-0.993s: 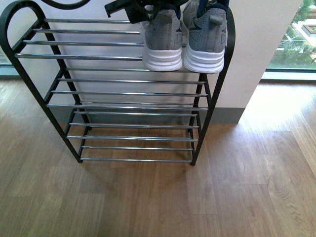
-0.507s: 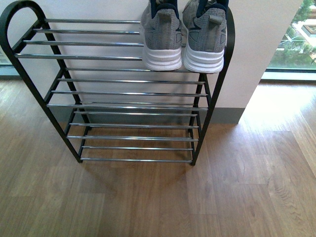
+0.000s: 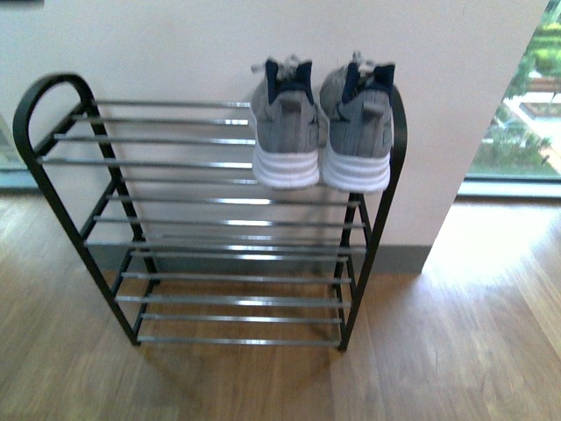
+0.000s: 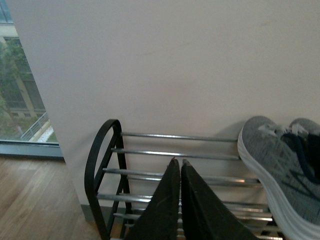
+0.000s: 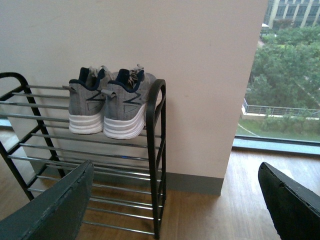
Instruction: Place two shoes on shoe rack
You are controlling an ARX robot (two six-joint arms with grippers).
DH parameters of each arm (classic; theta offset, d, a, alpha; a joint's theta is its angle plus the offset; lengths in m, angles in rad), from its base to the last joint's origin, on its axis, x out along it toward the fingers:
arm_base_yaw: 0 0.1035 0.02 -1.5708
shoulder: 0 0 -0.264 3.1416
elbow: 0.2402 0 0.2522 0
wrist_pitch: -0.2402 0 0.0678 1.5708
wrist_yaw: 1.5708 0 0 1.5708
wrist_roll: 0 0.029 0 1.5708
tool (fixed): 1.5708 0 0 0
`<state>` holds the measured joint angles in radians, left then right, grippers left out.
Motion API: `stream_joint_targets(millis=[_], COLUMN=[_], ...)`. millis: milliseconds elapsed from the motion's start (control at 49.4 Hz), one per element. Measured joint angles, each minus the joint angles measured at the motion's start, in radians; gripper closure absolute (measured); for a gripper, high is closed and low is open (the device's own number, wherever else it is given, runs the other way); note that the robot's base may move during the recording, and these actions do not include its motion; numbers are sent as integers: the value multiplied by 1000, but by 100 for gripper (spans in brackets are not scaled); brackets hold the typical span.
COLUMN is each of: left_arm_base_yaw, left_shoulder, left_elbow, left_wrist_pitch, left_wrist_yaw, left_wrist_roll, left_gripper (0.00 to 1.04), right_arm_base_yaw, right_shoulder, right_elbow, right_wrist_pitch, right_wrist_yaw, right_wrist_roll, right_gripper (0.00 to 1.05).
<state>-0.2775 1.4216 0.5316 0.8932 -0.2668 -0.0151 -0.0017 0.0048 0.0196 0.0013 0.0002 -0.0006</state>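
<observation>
On the shoe rack (image 3: 53,79), the first shoe (image 3: 285,132) and the second shoe (image 3: 358,132) are set side by side on the top bars, at the right end. The left gripper (image 4: 180,162) is pressed together. The right gripper (image 5: 175,167) is spread wide, and nothing is held. The arms should be drawn away gently so nothing is bumped. The toes are hidden in the front view.

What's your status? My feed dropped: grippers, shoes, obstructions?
Left gripper shut, empty. Right gripper open, empty. Left shoe, right shoe together on shoe rack top tier, right end. No obstruction seen.
</observation>
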Motion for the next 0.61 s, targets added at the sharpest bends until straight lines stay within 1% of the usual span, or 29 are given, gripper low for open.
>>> stream_joint_targets(millis=[20,344,608], left_arm_base_yaw=[6,114,177], left_shoulder=[-13,-239,-439], left_elbow=[-21,-270,-400], left_wrist_pitch=[4,23,-53], left_wrist_yaw=[8,111,171], left_wrist_roll=[-1,4,5], left_gripper=[104,104,104], right_arm_base_yaw=[0,0,0], right_shoulder=[0,0,0], right_elbow=[0,0,0], right_wrist_pitch=[0,0,0], right_wrist_yaw=[0,0,0], right_wrist_roll=[0,0,0], right_gripper=[9,9,9])
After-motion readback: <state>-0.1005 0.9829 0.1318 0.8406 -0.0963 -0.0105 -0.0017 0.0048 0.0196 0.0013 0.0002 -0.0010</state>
